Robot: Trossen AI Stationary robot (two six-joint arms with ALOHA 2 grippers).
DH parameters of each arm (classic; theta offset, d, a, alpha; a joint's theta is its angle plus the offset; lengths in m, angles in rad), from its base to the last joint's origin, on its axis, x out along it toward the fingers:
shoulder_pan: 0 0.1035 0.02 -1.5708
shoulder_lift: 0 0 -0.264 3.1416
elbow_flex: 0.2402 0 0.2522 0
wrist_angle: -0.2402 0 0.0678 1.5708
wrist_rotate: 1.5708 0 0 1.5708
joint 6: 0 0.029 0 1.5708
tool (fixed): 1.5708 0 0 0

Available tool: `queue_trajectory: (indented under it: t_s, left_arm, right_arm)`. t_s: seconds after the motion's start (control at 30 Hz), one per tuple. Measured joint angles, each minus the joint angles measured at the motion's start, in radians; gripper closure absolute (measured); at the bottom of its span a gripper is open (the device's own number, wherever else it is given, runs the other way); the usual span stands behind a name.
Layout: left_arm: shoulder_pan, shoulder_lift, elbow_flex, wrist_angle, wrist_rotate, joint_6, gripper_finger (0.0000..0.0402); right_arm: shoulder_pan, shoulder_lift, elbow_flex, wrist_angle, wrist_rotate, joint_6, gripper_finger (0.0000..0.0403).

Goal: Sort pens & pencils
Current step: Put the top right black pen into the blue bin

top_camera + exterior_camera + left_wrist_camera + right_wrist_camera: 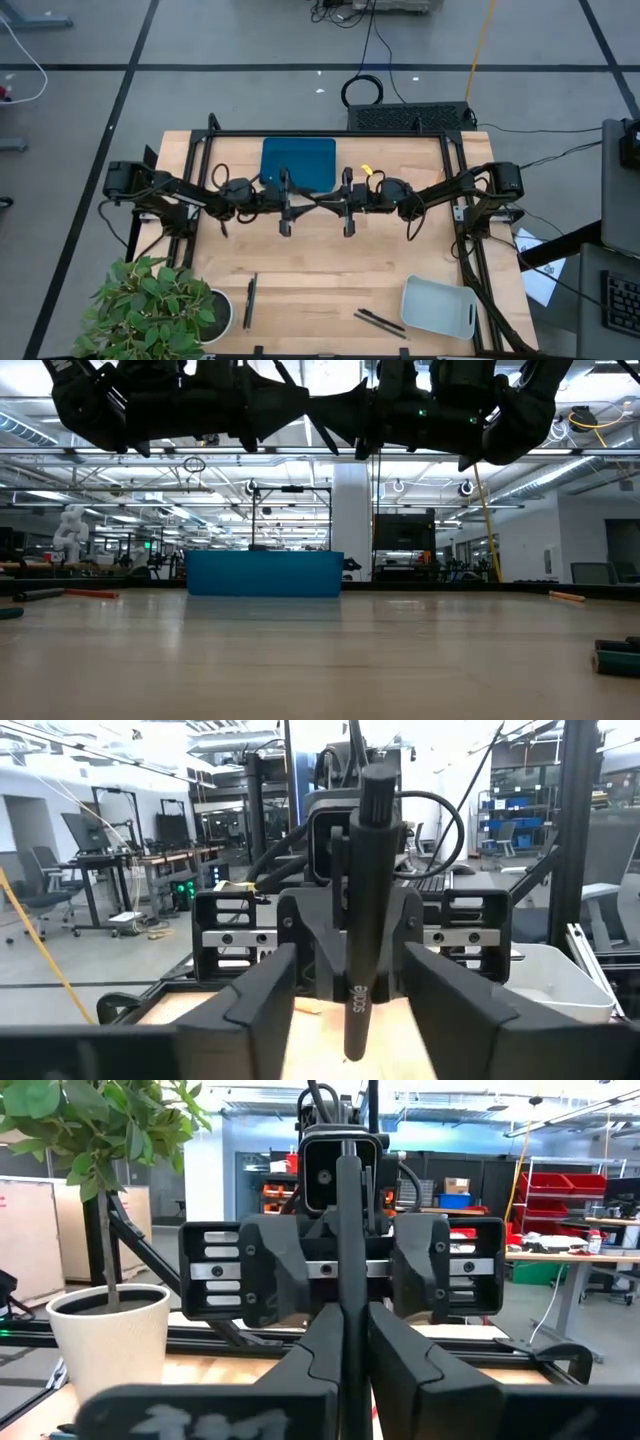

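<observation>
Both arms meet above the middle of the table, fingers pointing at each other. My right gripper is shut on a black pen, which stands upright in the air. My left gripper is open, one finger on each side of that pen, with a gap to it on both sides. Two more black pens lie near the table's near edge, and another lies near left. A red pencil and an orange pencil lie flat on the table. My right gripper pinches the black pen between its two fingers; the held part lies below the pen's middle. The fingers come level from the table's right and lie across the pen. It stands upright, lifted clear of the table, its upper part above the fingers.
A blue tray sits at the far middle of the table, under and behind the grippers. A pale grey bin rests at the near right corner. A potted plant stands at the near left corner. A black frame borders the left, right and far sides.
</observation>
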Motion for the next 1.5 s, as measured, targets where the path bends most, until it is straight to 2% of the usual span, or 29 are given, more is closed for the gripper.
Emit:
queue_trajectory:
  t_s: [0.23, 0.3, 0.67, 1.03, 1.17, 1.37, 1.5]
  left_arm:
    - [-0.002, 0.0, 0.0, 0.005, -0.012, 0.002, 0.0347]
    - [-0.003, -0.001, 0.0, 0.007, -0.009, -0.002, 0.0369]
    - [-0.003, -0.001, 0.0, 0.01, -0.01, 0.0, 0.0367]
    - [-0.001, 0.001, 0.0, -0.004, -0.025, 0.008, 0.0369]
    - [-0.002, 0.0, 0.0, -0.011, -0.023, 0.008, 0.0369]
    - [0.003, -0.065, -0.004, -0.107, -0.053, 0.022, 0.0369]
    - [0.009, -0.169, -0.006, -0.295, -0.138, 0.039, 0.0369]
  right_arm:
    - [0.0, 0.0, -0.001, 0.001, 0.004, -0.001, 0.0386]
    - [0.0, 0.0, -0.002, 0.003, -0.001, -0.005, 0.0386]
    - [0.0, 0.0, -0.002, 0.001, 0.0, 0.011, 0.0378]
    - [0.002, -0.003, -0.017, -0.005, 0.048, 0.029, 0.0215]
    - [-0.002, -0.026, -0.031, -0.006, 0.058, 0.029, 0.0167]
    - [-0.002, -0.173, -0.12, -0.049, 0.059, -0.006, 0.0133]
    - [0.0, -0.322, -0.224, -0.065, 0.125, -0.036, 0.0133]
